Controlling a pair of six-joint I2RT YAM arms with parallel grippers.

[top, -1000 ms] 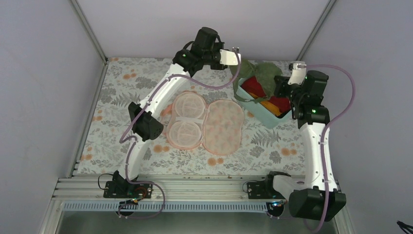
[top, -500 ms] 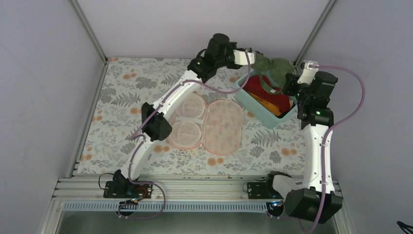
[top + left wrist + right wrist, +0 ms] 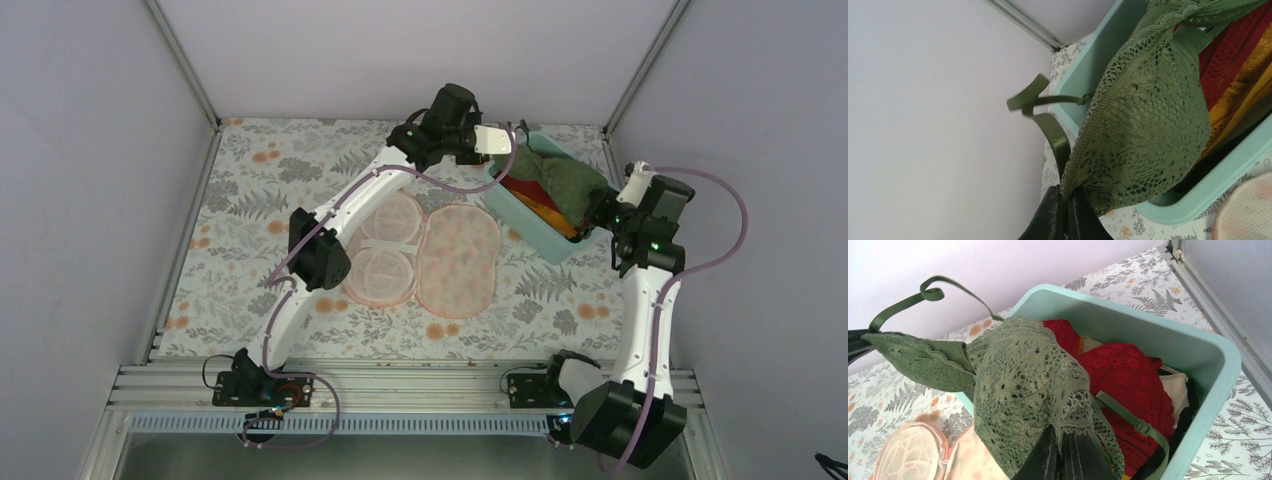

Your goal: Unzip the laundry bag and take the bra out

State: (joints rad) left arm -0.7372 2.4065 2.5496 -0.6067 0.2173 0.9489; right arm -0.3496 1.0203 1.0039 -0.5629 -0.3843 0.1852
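Bra [image 3: 562, 180] has been lowered from above the far rim and now hangs stretched across the teal tub [image 3: 533, 232], over red and orange cloths. Left gripper [image 3: 1064, 212] is pinched tight on one cup's edge, and right gripper [image 3: 1060, 450] is clamped on the other cup's lace. Laundry bag [image 3: 425, 250] lies unzipped, splayed flat on the fern-print table cover [image 3: 250, 190]. Pale lilac walls [image 3: 90, 150], metal corner posts [image 3: 180, 60].

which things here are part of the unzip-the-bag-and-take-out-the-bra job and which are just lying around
Part of the job:
laundry bag, lying open on the table
olive-green bra, pinched by the left gripper and right gripper over the teal tub
teal tub, where the bra is being put

Just lying about:
red cloth and orange cloth inside the tub
floral table cover
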